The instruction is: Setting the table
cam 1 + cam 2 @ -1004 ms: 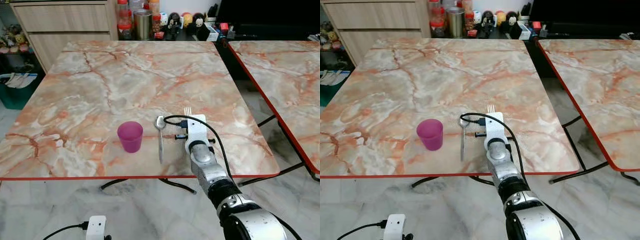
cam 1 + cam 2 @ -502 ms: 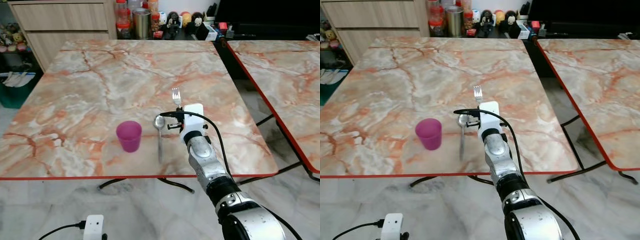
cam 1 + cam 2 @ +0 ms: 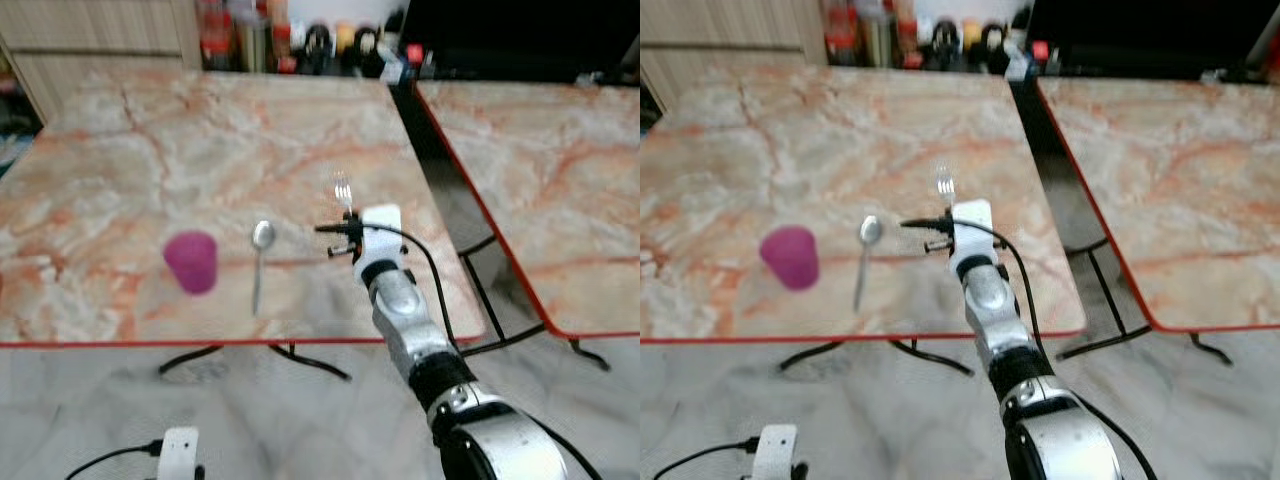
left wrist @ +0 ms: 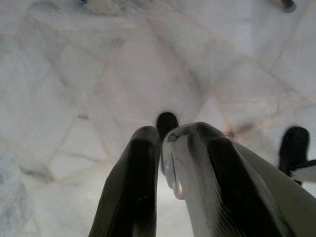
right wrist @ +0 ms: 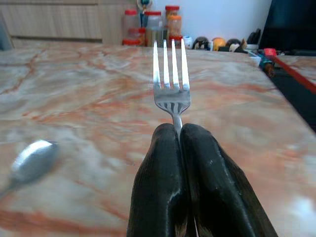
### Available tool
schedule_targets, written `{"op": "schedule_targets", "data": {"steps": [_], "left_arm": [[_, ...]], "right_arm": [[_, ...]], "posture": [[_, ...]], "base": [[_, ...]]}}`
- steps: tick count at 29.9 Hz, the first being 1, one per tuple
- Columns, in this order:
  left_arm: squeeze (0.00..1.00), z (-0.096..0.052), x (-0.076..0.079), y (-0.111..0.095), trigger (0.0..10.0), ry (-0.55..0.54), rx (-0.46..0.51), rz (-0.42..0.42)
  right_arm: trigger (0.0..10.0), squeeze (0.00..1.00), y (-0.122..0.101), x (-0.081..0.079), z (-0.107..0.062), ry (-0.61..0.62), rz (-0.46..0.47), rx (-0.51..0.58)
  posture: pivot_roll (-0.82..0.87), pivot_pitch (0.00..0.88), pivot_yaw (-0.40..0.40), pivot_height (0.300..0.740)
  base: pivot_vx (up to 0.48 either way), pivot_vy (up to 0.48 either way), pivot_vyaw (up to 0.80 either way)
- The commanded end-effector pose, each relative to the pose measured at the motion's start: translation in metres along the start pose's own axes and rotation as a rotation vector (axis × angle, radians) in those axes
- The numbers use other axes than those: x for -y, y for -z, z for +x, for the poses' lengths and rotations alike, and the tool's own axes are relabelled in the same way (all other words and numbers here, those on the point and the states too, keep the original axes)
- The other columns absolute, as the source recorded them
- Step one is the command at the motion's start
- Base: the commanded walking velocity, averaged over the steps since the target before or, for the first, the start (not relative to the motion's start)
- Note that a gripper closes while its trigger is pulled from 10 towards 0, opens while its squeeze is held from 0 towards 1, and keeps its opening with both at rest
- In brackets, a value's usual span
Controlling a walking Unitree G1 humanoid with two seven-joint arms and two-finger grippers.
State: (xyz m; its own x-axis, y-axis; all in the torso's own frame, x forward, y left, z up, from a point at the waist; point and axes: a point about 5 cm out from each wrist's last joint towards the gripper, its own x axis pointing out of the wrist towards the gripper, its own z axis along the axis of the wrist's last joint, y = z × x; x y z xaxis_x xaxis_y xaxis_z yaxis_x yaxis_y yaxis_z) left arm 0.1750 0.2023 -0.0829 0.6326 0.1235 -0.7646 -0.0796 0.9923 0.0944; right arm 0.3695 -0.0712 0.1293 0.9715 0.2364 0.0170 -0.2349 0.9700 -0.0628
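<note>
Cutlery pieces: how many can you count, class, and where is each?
2. A fork is held roughly level in the right claw; a spoon lies on the table, beside the purple cup.

Both eye views are evenly and brightly lit but smeared by motion blur except on the arm, so the bottles (image 3: 262, 30) at the far edge of the desk (image 3: 120, 150) melt into soft patches. Through the right wrist camera the fork (image 5: 171, 84) is sharp and catches bright glints on its tines, while the spoon (image 5: 27, 162) and the near desk surface are out of focus. The left wrist view is dimmer and greyish, its floor (image 4: 74, 74) soft with faint shadows.
</note>
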Motion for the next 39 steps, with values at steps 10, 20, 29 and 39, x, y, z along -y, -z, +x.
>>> {"op": "schedule_targets", "data": {"steps": [10, 20, 29, 39], "left_arm": [[0.0, -0.0015, 0.0082, 0.008, 10.0, 0.028, -0.033, 0.003], [0.0, -0.0012, 0.0078, 0.0068, 10.0, 0.026, -0.03, 0.003], [0.0, -0.0018, 0.0073, 0.009, 10.0, 0.026, -0.036, 0.003], [0.0, -0.0015, 0.0077, 0.0078, 10.0, 0.026, -0.032, 0.002]], "right_arm": [[10.0, 0.0, -0.0006, 0.007, -0.0011, 0.005, -0.021, 0.015], [10.0, 0.0, 0.0016, 0.0091, -0.0029, 0.014, -0.005, 0.016], [10.0, 0.0, 0.0034, 0.0104, -0.0041, 0.015, -0.034, 0.009], [10.0, 0.0, 0.0053, 0.0097, -0.0061, 0.013, -0.029, 0.008]], "posture": [[0.1, 0.08, -0.055, 0.74], [0.1, 0.084, -0.054, 0.74], [0.09, 0.09, -0.052, 0.74], [0.08, 0.092, -0.052, 0.74]], "base": [[0.0, -0.48, 0.0], [0.0, -0.475, 0.28], [0.0, -0.472, 0.0], [0.0, -0.472, 0.0]]}}
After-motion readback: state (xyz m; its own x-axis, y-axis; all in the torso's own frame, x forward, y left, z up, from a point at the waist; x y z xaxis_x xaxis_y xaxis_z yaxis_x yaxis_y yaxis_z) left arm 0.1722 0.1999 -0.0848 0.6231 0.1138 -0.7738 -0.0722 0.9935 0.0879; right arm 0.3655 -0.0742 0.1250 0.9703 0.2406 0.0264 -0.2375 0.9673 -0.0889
